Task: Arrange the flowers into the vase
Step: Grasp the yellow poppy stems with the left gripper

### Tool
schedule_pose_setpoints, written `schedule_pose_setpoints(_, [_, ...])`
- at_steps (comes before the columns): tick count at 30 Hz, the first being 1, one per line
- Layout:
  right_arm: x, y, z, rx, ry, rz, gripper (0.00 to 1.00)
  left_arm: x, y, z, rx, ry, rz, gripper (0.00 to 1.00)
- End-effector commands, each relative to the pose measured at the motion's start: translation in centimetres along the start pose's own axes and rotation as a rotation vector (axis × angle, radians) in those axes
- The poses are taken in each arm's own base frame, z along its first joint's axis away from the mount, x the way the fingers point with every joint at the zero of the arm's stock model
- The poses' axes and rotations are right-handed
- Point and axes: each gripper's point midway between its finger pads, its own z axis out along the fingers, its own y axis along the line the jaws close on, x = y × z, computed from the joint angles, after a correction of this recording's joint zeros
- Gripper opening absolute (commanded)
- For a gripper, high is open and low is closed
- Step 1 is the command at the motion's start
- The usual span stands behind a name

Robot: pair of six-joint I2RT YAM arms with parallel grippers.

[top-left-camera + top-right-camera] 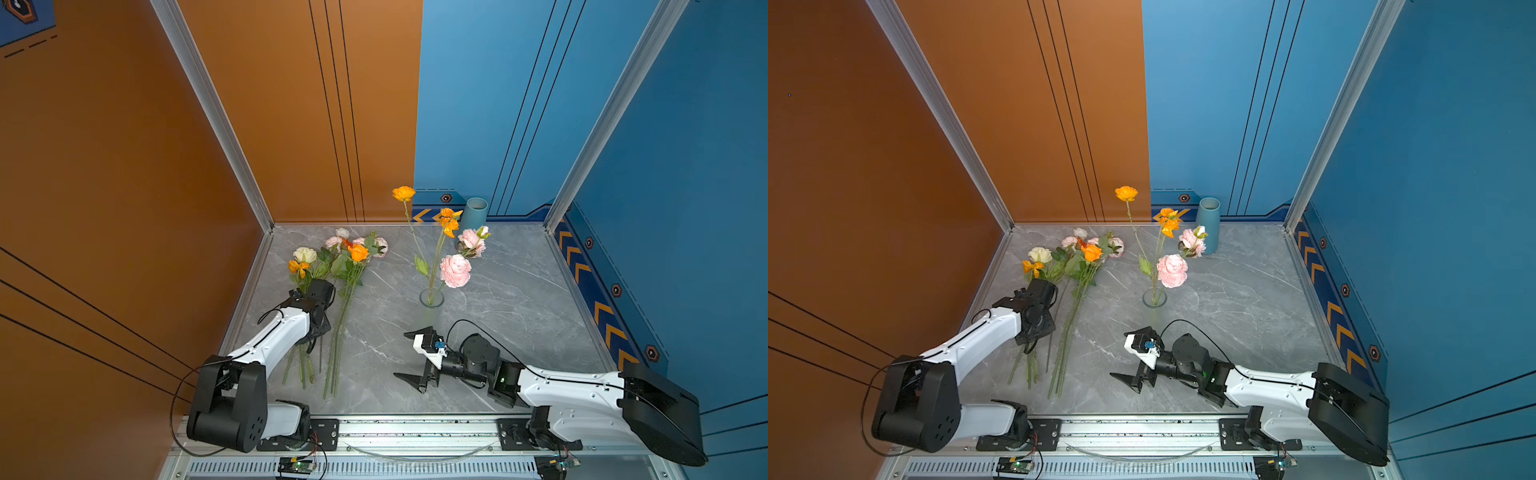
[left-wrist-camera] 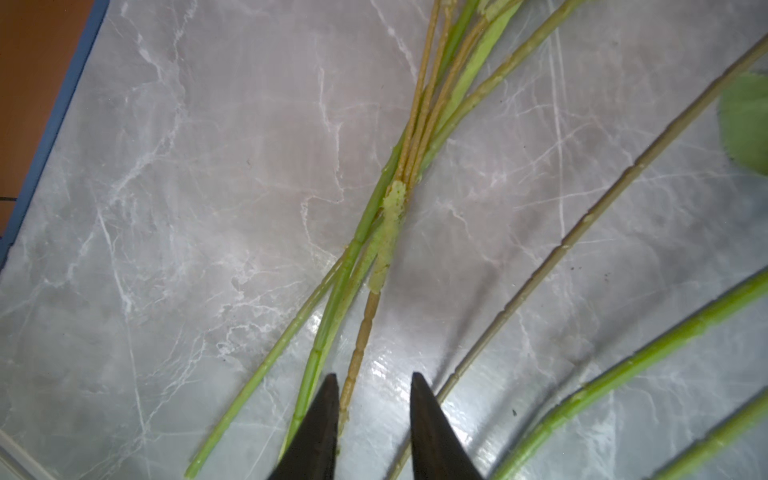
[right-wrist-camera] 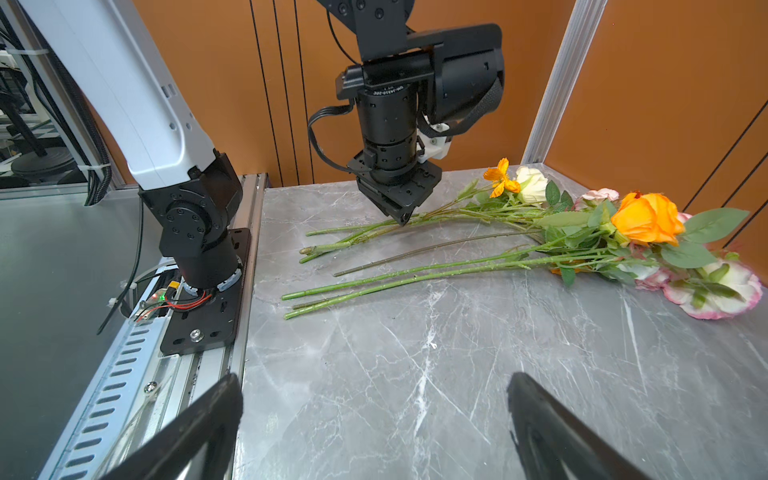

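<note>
So the loose flowers [image 1: 351, 266] sprawl across the worktop's [image 1: 519, 299] left side, with stems running nearly to the front edge. The glass vase [image 1: 431, 298] with its tall stems blocks the middle, and a blue vase [image 1: 475, 214] sits by the back edge. The right arm [image 1: 573, 386] probably overhangs the front-right corner. Back-right's wide open.

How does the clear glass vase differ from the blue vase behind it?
The glass vase is transparent; the blue vase is opaque. The glass vase holds flowers, orange and pink; no stems rise from the blue vase. The glass vase stands in the middle of the marble table, the blue vase at its back edge. Both stand upright.
</note>
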Motion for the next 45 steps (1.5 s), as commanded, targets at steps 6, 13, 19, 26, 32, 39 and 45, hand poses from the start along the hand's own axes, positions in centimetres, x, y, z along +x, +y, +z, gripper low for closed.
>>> schedule_pose_setpoints(6, [-2.0, -0.1, 0.0, -0.008, -0.059, -0.004, 1.0, -0.7, 0.0, 1.0, -0.046, 0.038, -0.002, 0.26])
schedule_pose_setpoints(13, [-2.2, -0.3, -0.2, -0.006, -0.066, 0.003, 1.0, -0.5, 0.5, 2.1, -0.081, 0.057, -0.006, 0.25])
schedule_pose_setpoints(19, [-2.2, -0.4, -0.3, -0.004, -0.068, 0.006, 1.0, 0.0, 0.4, 3.1, -0.079, 0.085, -0.001, 0.24])
schedule_pose_setpoints(26, [-2.2, -0.5, -0.3, -0.005, -0.069, 0.009, 1.0, 0.4, -0.4, 3.4, -0.046, 0.105, 0.013, 0.16])
schedule_pose_setpoints(32, [-2.3, -0.5, -0.3, -0.003, -0.071, 0.01, 1.0, 0.8, -0.8, 4.1, -0.045, 0.129, 0.022, 0.15])
schedule_pose_setpoints(39, [-2.4, -0.6, -0.4, -0.002, -0.074, 0.012, 1.0, 0.8, -0.6, 4.5, -0.065, 0.136, 0.025, 0.17])
schedule_pose_setpoints(45, [-2.3, -0.6, -0.4, -0.003, -0.073, 0.011, 1.0, 0.5, -1.1, 5.2, -0.068, 0.149, 0.032, 0.13])
